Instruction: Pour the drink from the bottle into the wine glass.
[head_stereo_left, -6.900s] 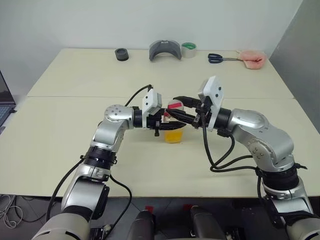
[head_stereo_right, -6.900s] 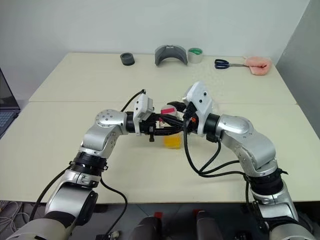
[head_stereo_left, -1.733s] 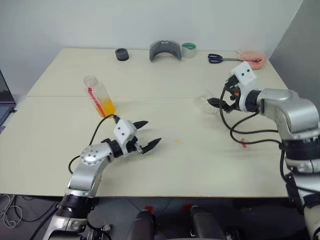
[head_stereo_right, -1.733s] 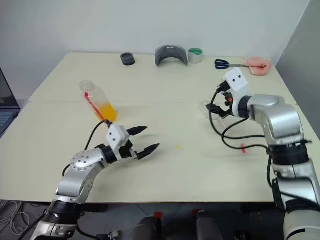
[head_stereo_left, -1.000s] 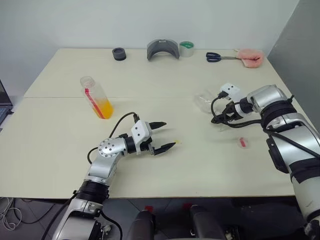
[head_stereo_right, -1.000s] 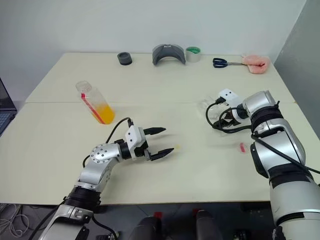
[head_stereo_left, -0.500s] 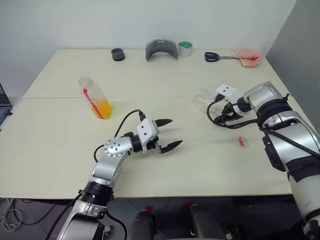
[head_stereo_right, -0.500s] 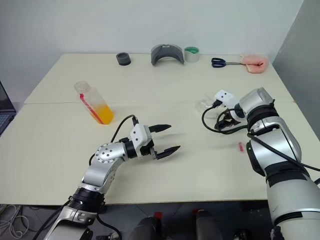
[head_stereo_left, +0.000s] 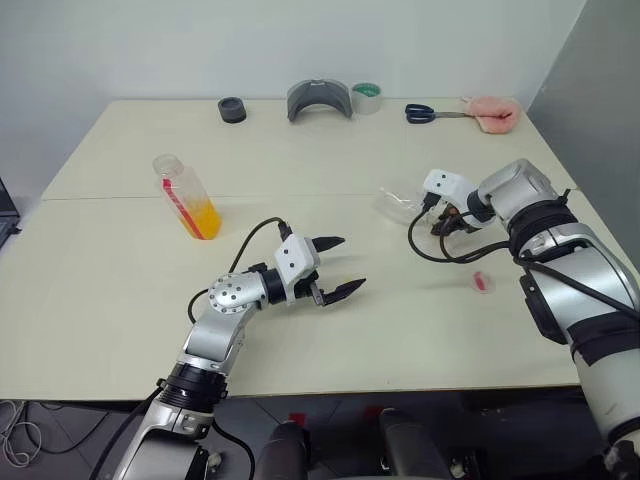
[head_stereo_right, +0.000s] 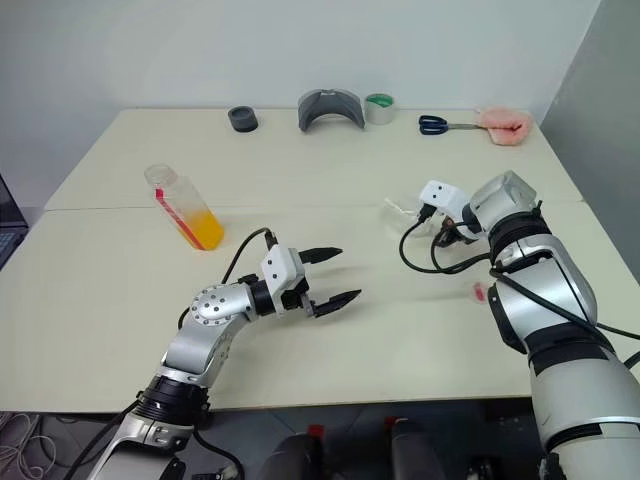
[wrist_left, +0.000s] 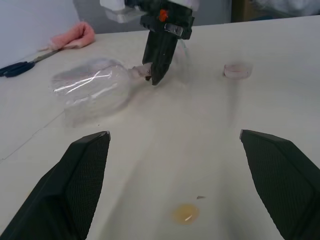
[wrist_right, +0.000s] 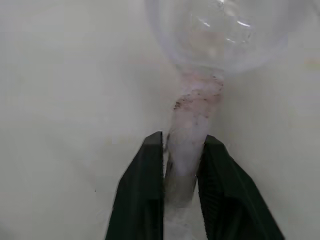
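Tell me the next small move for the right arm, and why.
Probably lift and stand the glass upright. It lies on its side on the table, and the right gripper has its jaws shut on the stem. The bottle, cap off, stands far across the table, so pouring can't begin until the glass stands.

Along the table's (head_stereo_left: 300, 330) far edge: black ring (head_stereo_left: 231, 109), grey holder (head_stereo_left: 319, 101), tape roll (head_stereo_left: 366, 97), scissors (head_stereo_left: 424, 112), pink cloth (head_stereo_left: 490, 112).

No legible text, brand or nos. anywhere; bottle (head_stereo_left: 186, 197) label strip unreadable.
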